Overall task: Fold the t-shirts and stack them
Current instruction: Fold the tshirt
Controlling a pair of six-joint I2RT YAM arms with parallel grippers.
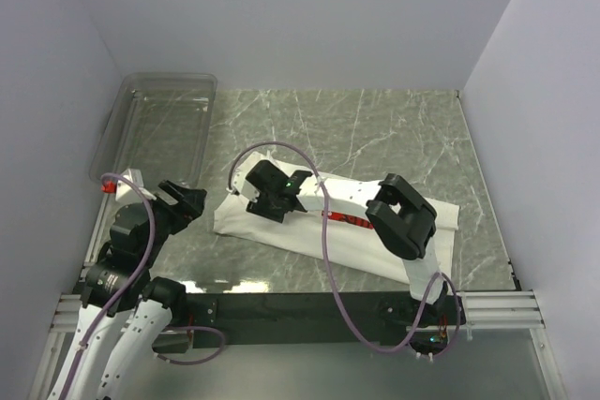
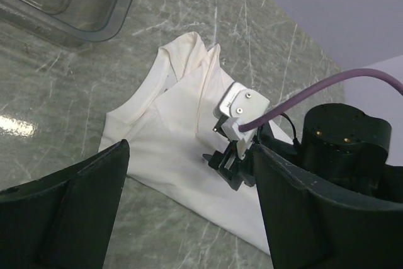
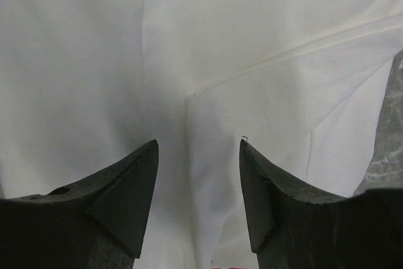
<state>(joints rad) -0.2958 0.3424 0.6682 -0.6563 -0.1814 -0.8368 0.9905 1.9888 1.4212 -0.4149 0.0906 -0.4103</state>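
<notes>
Lying across the middle of the counter (image 1: pixel 375 128): one white t-shirt (image 1: pixel 352 248), a long flat band. Only one shirt is in sight.

- Long axis: left to right, the right end a little nearer. The collar (image 2: pixel 165 70) is at the left end. A sliver of red print (image 1: pixel 347 220) shows mid-length.
- Condition: the sides appear folded inward, with overlapping layers and a crease visible from the right wrist view. I judge the lengthwise fold done and the crosswise fold not yet made.
- Right end effector (image 3: pixel 198 146): fingers apart, holding nothing, pointed down at the cloth close over the collar half. The arm reaches from the right along the shirt's length. Whether the fingertips touch the fabric cannot be told.
- Left end effector (image 2: pixel 189 149): fingers wide apart and empty, off the shirt to its left, looking across at the collar end.
- Bin (image 1: pixel 167 76): clear plastic, far left corner, well apart from the shirt.

Relation that matters: the right arm is the nearer one and is directly above the fabric, while the left stands beside the collar end with bare counter between. A fold across the short way would likely carry one end along the long axis toward the other. The loose layers could slip apart if only the top one is pinched.
</notes>
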